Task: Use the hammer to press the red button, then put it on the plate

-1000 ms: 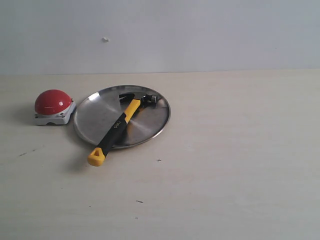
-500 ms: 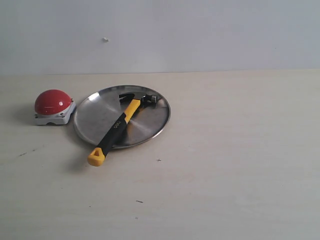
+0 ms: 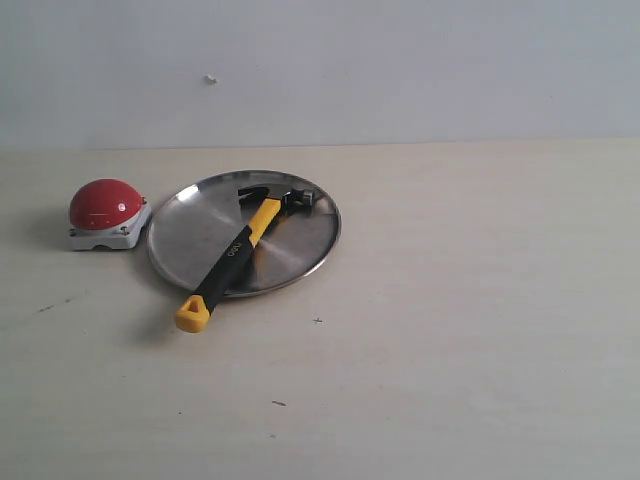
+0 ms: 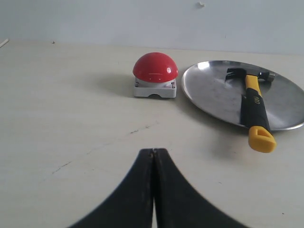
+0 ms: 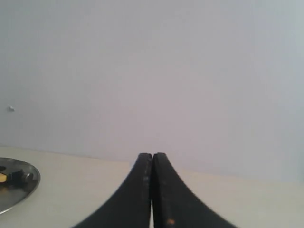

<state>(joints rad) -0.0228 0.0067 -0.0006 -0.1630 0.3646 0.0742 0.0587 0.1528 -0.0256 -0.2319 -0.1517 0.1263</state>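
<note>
The hammer (image 3: 237,252) lies across the silver plate (image 3: 195,235), its black head on the plate's far side and its yellow looped end sticking out over the near rim onto the table. The red button (image 3: 106,207) sits just left of the plate. In the left wrist view the hammer (image 4: 253,108), plate (image 4: 209,90) and red button (image 4: 155,70) lie well ahead of my left gripper (image 4: 153,151), which is shut and empty. My right gripper (image 5: 152,155) is shut and empty, facing the wall, with only part of the plate and the hammer's head in its view. Neither gripper shows in the exterior view.
A pale wooden table (image 3: 450,300) carries everything, with a plain white wall (image 3: 400,60) behind it. A few small dark marks (image 3: 278,403) dot the table surface.
</note>
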